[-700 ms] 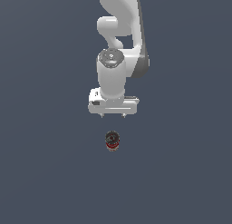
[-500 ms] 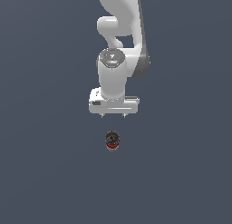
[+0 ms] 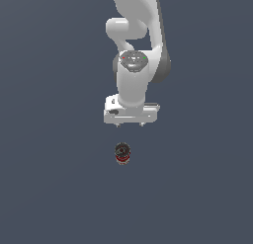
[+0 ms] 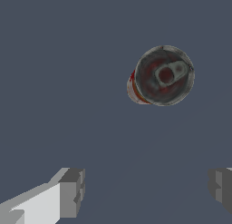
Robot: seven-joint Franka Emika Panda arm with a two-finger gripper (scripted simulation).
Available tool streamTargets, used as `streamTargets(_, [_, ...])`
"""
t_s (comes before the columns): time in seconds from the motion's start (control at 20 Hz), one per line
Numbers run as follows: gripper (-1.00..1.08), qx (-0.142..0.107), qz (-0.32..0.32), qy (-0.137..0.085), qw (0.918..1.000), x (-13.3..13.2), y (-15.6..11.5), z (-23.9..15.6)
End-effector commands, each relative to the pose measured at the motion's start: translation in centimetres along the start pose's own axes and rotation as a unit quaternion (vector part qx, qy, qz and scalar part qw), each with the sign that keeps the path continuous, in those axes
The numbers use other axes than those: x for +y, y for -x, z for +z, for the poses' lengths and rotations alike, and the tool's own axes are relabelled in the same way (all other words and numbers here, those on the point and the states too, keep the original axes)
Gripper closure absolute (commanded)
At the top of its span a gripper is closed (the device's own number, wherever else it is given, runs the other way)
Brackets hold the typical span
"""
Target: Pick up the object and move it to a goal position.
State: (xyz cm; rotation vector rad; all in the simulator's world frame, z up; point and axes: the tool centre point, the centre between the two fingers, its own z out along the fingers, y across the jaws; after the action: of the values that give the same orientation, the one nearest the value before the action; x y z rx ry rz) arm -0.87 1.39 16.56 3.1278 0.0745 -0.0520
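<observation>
Arm: one white Panda arm (image 3: 136, 45) reaches down from the top of the exterior view, wrist pointing at the floor.
Gripper: gripper (image 4: 147, 189) spread wide, nothing between the fingers; both grey fingertips (image 4: 72, 192) show in the wrist view with bare floor in the gap. In the exterior view the gripper (image 3: 130, 123) hangs above the surface.
Object: tin can (image 3: 122, 153) stands upright on the dark grey floor (image 3: 49, 179), just below the gripper in the exterior view, apart from it, not touched.
Object detail: wrist view shows the can (image 4: 163, 76) from above, dark metallic lid with pull tab, red and white label showing along one side.
Contact: none between fingers and can.
</observation>
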Motion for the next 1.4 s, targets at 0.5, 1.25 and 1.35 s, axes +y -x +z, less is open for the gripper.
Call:
streamTargets(0.5, [-0.92, 0.004, -0.058, 0.0, 0.9983, 0.9, -2.4, 0.8])
streamTargets(1.25, [-0.92, 0.016, -0.187, -0.002, 0.9823, 3.1, -7.5, 3.2])
streamTargets(1.35, [-0.92, 0.016, -0.195, -0.002, 0.9807, 3.2, -7.8, 3.4])
